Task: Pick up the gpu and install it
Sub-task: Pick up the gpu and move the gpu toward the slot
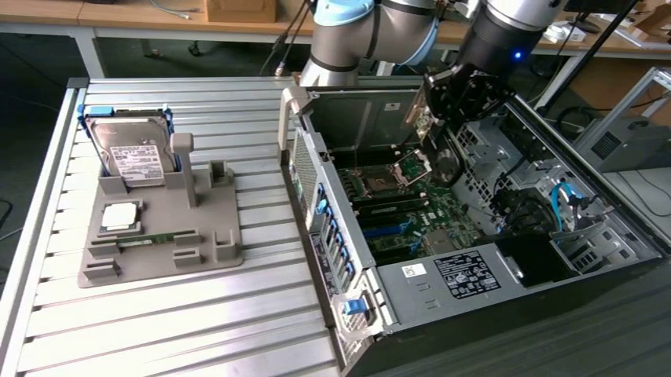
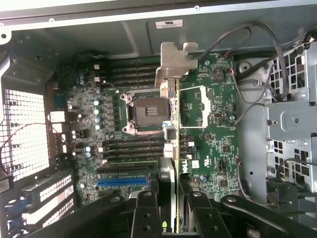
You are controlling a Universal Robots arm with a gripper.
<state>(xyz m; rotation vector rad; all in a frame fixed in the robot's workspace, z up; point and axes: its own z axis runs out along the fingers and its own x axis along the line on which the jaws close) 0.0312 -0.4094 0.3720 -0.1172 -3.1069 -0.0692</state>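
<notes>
My gripper (image 2: 172, 201) is shut on the gpu (image 2: 171, 148), which I see edge-on as a narrow strip. Its silver bracket (image 2: 173, 62) is at the end away from the fingers. The card hangs inside the open computer case (image 2: 124, 34), over the green motherboard (image 2: 210, 134), and runs just beside the CPU socket (image 2: 148, 114). In the exterior view the gripper (image 1: 453, 100) is near the case's far end and holds the gpu (image 1: 425, 118) above the motherboard (image 1: 409, 216). I cannot tell whether the card touches the board.
At the exterior view's left, on the slatted metal table (image 1: 210, 314), stands a grey fixture (image 1: 157, 251). It carries a silver hard drive (image 1: 131, 149), a square chip (image 1: 121, 216) and a green memory stick (image 1: 157, 237). Drive cages and cables (image 1: 545, 204) crowd the case's right side.
</notes>
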